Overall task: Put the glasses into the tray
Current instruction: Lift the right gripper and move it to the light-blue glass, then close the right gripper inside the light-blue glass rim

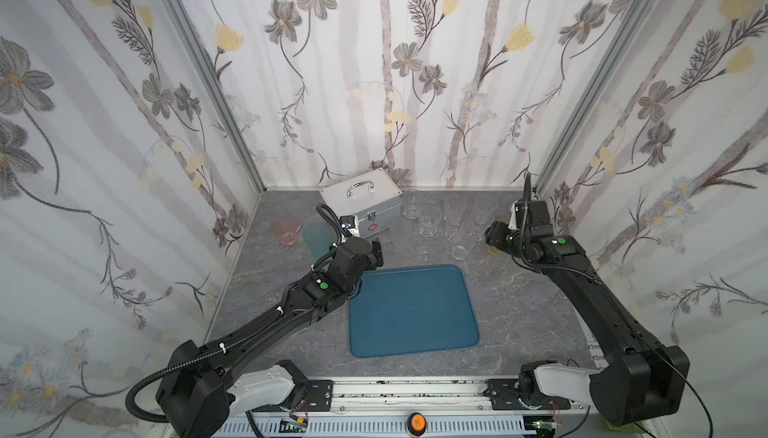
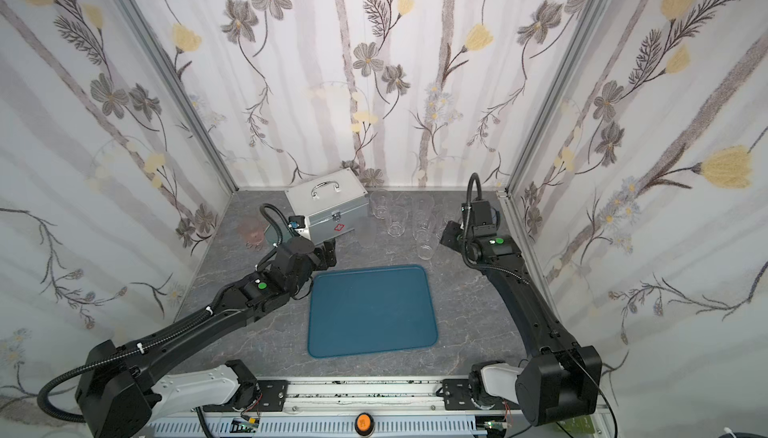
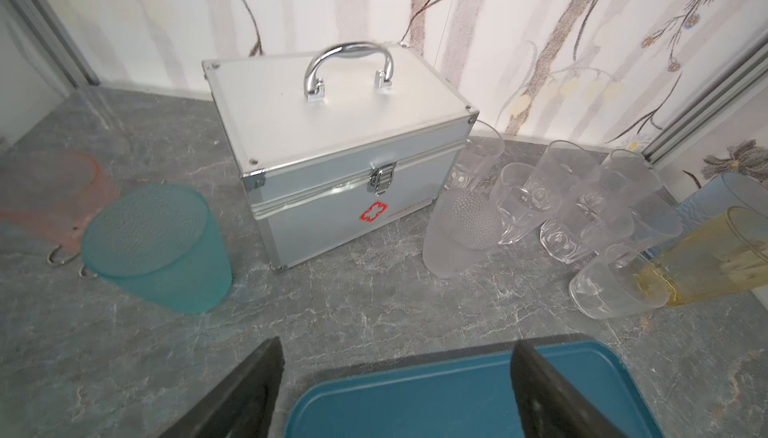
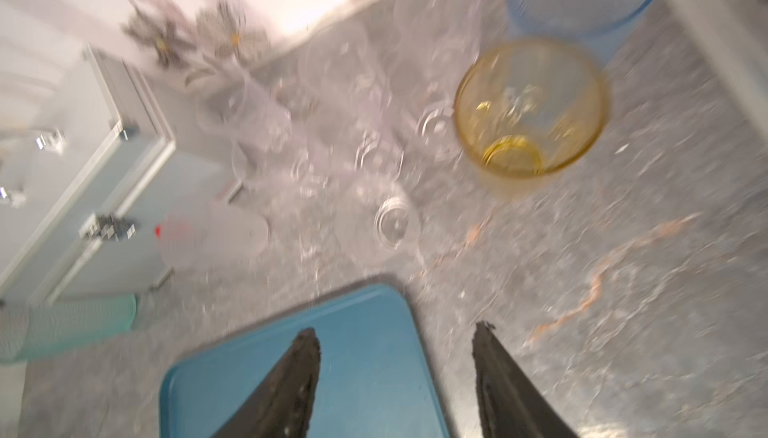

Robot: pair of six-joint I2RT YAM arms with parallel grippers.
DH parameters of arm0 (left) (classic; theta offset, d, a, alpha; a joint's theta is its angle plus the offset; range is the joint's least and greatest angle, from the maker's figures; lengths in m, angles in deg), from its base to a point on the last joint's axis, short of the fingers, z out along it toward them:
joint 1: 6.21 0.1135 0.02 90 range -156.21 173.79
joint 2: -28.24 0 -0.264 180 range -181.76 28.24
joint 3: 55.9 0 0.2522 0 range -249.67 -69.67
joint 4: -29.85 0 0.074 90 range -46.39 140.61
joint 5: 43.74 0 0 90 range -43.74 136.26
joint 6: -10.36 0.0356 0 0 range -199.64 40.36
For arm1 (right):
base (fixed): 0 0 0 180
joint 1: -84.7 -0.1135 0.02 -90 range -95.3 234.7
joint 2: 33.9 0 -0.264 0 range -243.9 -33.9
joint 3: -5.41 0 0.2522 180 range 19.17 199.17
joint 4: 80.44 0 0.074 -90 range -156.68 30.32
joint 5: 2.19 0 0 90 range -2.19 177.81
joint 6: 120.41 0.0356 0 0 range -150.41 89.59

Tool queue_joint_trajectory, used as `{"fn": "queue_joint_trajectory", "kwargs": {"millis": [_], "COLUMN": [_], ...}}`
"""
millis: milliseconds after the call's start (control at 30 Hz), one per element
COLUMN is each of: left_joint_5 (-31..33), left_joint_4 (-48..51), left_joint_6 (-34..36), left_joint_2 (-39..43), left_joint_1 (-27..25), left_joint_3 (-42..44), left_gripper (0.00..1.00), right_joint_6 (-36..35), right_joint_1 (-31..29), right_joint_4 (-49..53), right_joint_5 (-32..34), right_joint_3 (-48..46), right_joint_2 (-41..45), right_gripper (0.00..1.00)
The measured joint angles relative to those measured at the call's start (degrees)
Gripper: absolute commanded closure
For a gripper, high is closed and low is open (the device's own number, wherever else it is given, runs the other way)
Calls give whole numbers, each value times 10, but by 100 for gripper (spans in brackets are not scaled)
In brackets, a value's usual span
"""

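The tray (image 1: 413,311) lies bare on the worktop (image 1: 519,298), so none of the glasses (image 1: 428,220) is in it yet and the whole job is left. Past its far edge both arms reach forward: the left end effector (image 3: 397,346) faces the silver case (image 3: 345,157), jaws wide and empty, and the right end effector (image 4: 395,329) (blurred view) tilts down toward the clear cluster, jaws apart, gripping nothing. Farthest, the glasses sit either side of the case, near the back wall.
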Motion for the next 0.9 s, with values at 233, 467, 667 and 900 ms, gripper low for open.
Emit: {"fn": "queue_joint_trajectory", "kwargs": {"millis": [233, 467, 667, 900], "left_joint_5": [-9, -117, -154, -160], "left_joint_4": [-14, -99, -153, -169], "left_joint_6": [68, 116, 159, 202], "left_joint_2": [-144, -261, -320, -346], "left_joint_1": [-31, -82, -116, -126], "left_joint_3": [-107, -157, -171, -172], "left_gripper": [5, 3, 2, 1], "right_joint_6": [-18, 18, 35, 41], "right_joint_1": [149, 214, 217, 220], "right_joint_4": [-30, -73, -83, -79], "right_joint_5": [5, -49, -89, -104], "right_joint_3": [68, 127, 184, 218], "right_joint_2": [-98, -223, -305, -362], "right_gripper": [48, 57, 65, 71]}}
